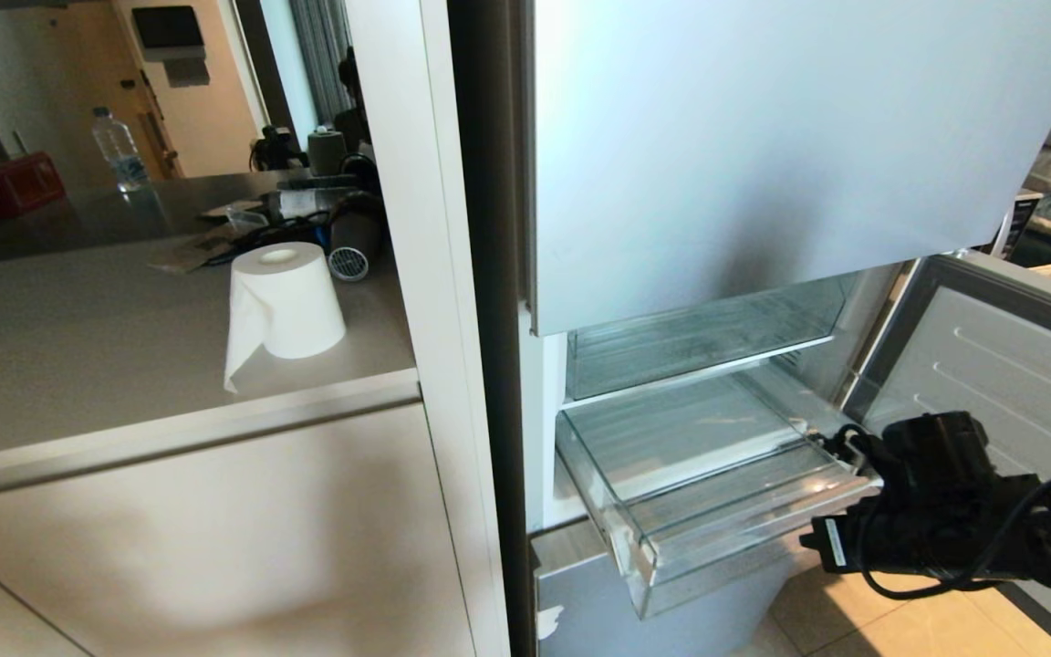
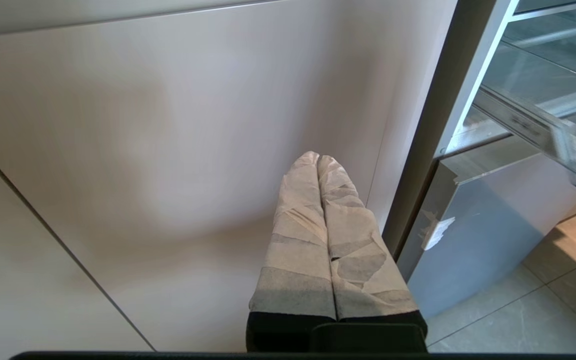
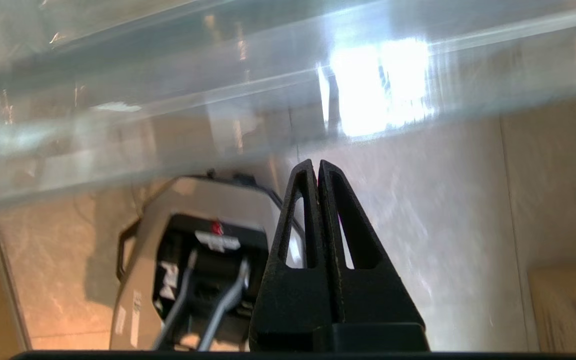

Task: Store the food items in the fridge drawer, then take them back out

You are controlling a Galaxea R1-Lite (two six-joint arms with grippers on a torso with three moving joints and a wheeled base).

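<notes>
Fridge drawer point(image 1: 699, 474) long axis crosswise

I see a clear fridge drawer point(image 1: 708, 493) with a ribbed floor, below a pale grey fridge door point(image 1: 763, 137). My right gripper point(image 3: 318, 167) is black, my left gripper point(image 2: 318, 160) wrapped in beige tape. A white paper roll point(image 1: 284, 306) stands on the beige worktop point(image 1: 78, 365), a red box point(image 1: 1, 187) at its far edge.

Two fridge drawers point(image 1: 717, 493), one paper roll point(image 1: 284, 301), one bottle point(image 1: 117, 149)
</notes>
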